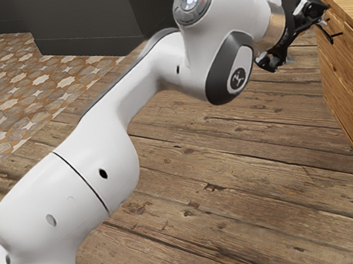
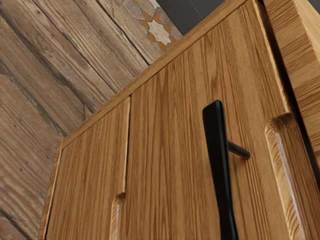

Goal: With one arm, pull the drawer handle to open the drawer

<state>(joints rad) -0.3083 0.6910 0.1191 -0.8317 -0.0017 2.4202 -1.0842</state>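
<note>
Exterior view: the arm (image 1: 155, 75) reaches toward the drawer (image 1: 340, 48), jaws spread open just beside its black handle (image 1: 326, 31).

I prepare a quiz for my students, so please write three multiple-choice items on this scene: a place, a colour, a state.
1. Where in the exterior view stands the cabinet? A) left edge B) right edge C) centre
2. The drawer handle is: A) black B) white C) red
3. The drawer is: A) pulled far out B) on the floor C) flush with the cabinet
Answers: 1 B, it stands at that edge; 2 A, a black bar on wood; 3 C, no front juts out.
</note>
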